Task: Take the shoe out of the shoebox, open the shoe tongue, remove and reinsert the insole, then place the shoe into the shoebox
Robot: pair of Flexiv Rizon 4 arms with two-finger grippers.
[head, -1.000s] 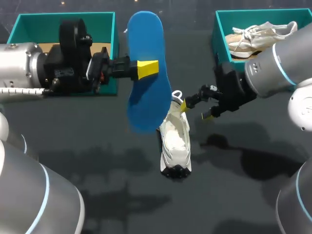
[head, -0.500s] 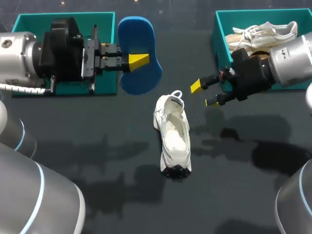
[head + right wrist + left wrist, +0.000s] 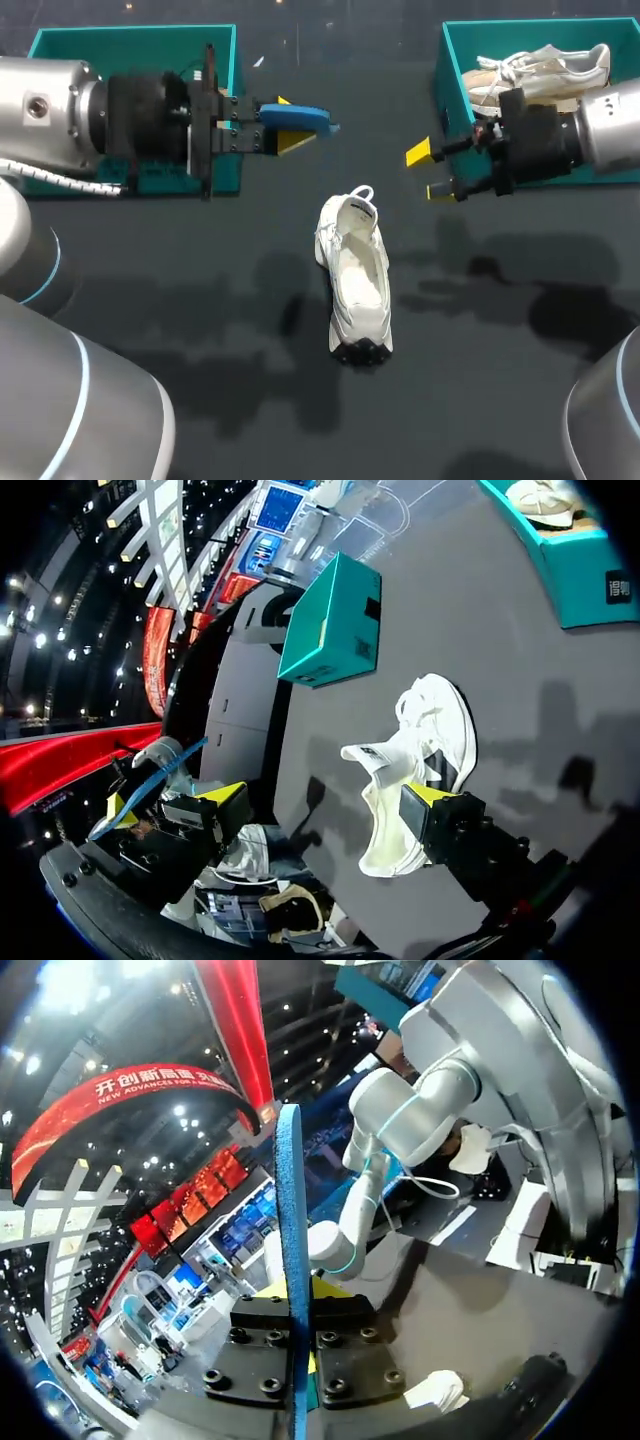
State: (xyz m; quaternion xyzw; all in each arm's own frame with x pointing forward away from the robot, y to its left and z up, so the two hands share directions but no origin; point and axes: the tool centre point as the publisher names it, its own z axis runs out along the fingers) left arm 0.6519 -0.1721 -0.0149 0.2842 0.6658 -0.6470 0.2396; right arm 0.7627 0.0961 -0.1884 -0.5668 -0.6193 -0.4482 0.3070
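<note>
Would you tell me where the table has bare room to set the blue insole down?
Bare table lies between the left shoebox and the white shoe, and again right of the shoe, nearer than the right gripper. Crowded: the strip between the shoeboxes, where the left gripper holds the insole, and the right shoebox, holding beige shoes.

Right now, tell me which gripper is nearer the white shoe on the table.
Right. The right gripper, open, is well above the table, off to the right of the heel end of the shoe. The left gripper, shut on the blue insole, is farther back, by the left shoebox.
</note>
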